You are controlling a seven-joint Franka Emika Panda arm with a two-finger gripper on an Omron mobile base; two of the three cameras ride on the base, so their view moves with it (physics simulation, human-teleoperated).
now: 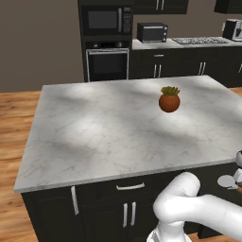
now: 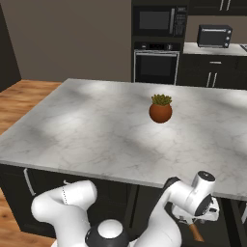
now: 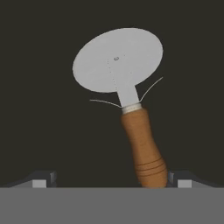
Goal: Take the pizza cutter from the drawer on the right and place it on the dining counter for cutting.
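Hand view: pizza cutter (image 3: 127, 105) lies flat on the dark floor of the drawer (image 3: 39, 87), silver-grey wheel toward the top of the view, brown wooden handle running down toward the bottom edge, tilted slightly. Gripper (image 3: 111, 183) hangs over it with fingers spread wide apart, one light grey fingertip (image 3: 41, 180) at lower left, the other at lower right just beside the handle's butt end; handle end sits between the tips, nearer the right one, contact not clear, nothing clamped. Left base view: white arm bends low at bottom right, and the cutter's wheel (image 1: 226, 181) shows at the right edge below the marble top, beside the hand. Right base view: gripper (image 2: 195, 219) is down below the counter edge at lower right, brown handle (image 2: 195, 233) poking out beneath it. Marble island (image 2: 72, 135) spans both base views, small potted plant (image 2: 160, 109) standing upright on it toward the right side. Dark cabinet fronts with silver handles (image 1: 130, 186) under the island. Background: built-in oven (image 1: 107, 61) with microwave (image 1: 106, 20) above, toaster oven (image 1: 152, 32) on the back counter, wood floor (image 1: 14, 118) at left.
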